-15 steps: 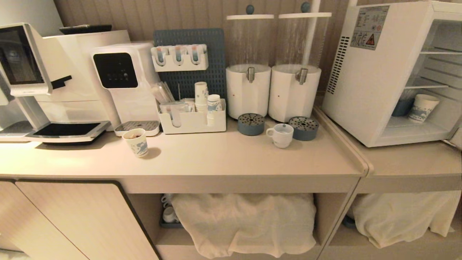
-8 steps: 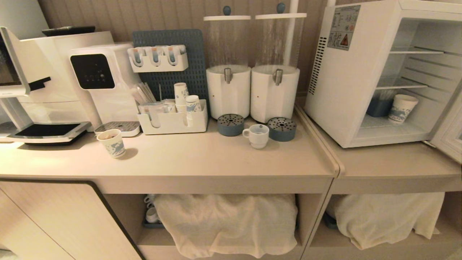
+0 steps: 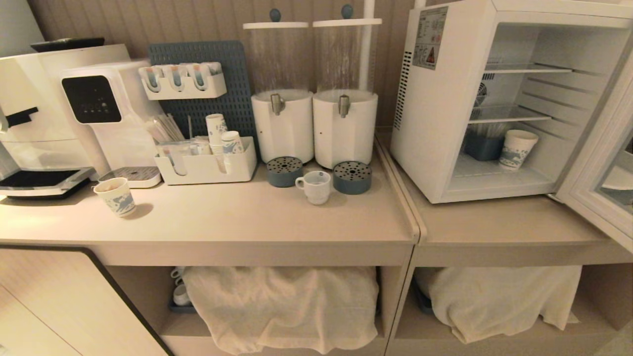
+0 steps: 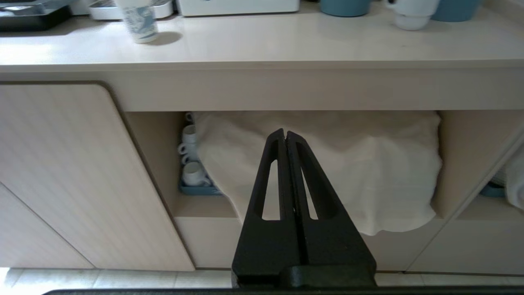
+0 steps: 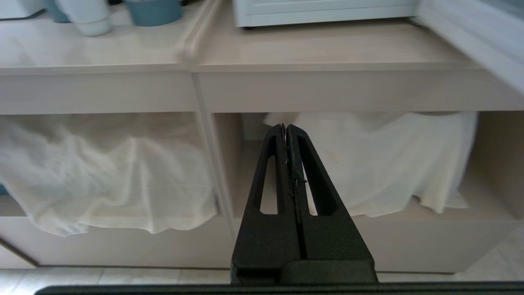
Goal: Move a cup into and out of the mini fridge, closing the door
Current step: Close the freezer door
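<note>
Cup: the small squat white ceramic cup with a loop handle [image 3: 315, 186] stands upright on the beige counter [image 3: 237, 217], between two round blue perforated drip trays [image 3: 284, 171], handle toward the left one.
Left gripper: the black left gripper [image 4: 285, 135] has its fingers pressed together, holding nothing, low before the shelf draped with white cloth [image 4: 348, 164].
Right gripper: the black right gripper [image 5: 285, 130] is likewise pressed together and empty, facing the second draped shelf.
Head view only: neither arm shows; the boxy white mini fridge [image 3: 445, 99] stands well right of the cup, its glass-windowed door [image 3: 601, 163] swung open, a patterned paper cup [image 3: 517, 149] inside.
Left wrist only: small white cups stacked on a blue tray [image 4: 190, 172] beside the cloth.
Right wrist only: the fridge's base and door edge.
</note>
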